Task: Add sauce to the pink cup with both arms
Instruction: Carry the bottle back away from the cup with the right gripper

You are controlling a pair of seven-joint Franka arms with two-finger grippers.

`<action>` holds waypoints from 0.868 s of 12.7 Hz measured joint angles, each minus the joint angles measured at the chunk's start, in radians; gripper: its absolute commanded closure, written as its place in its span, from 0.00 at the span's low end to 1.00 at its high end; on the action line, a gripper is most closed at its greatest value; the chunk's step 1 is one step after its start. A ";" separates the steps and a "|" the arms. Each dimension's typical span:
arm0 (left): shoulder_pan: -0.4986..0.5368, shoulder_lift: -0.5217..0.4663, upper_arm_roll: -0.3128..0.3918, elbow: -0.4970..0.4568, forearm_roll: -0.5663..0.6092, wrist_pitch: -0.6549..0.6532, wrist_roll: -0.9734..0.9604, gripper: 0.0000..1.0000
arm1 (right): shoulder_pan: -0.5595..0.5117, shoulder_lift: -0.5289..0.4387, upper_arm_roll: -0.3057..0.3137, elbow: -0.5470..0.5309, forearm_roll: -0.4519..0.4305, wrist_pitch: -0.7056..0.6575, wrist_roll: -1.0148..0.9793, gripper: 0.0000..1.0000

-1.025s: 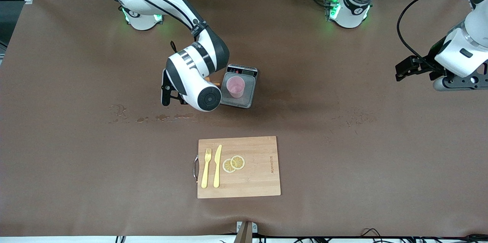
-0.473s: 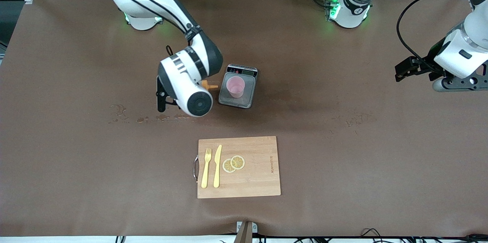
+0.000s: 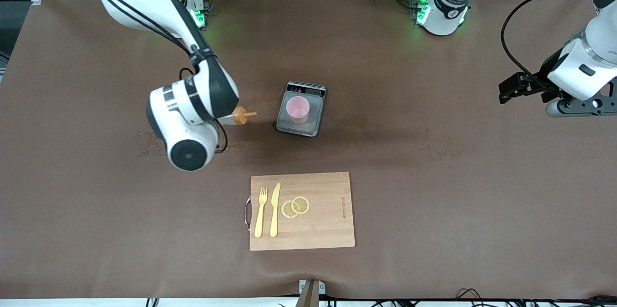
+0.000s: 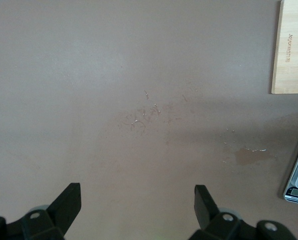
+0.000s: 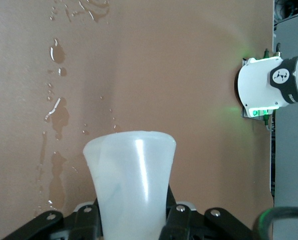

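With the right gripper [image 5: 133,222] clamped on the sauce [image 3: 239,117], I see the bottle up over the table, lying sideways, orange nozzle toward the pink cup [image 3: 297,109] but well short of it. Cup sits upright on the scale [image 3: 313,121]. Wet spots on the table [image 3: 434,191] under the right arm. Left gripper [image 4: 137,210] waits spread wide over bare table at its own end, holding nothing.

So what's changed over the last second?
The right gripper, shut on the sauce, has drawn the bottle away from the pink cup toward the right arm's end of the table. The cup, scale and open, waiting left gripper stayed put.
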 measured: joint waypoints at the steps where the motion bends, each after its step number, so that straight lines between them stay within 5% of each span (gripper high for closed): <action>1: 0.000 0.001 0.000 0.000 0.000 0.000 0.000 0.00 | -0.034 -0.017 -0.001 0.000 0.031 -0.007 -0.051 0.65; 11: 0.000 0.003 -0.001 0.000 0.000 0.005 0.000 0.00 | -0.372 -0.048 -0.002 -0.002 0.268 -0.094 -0.495 0.63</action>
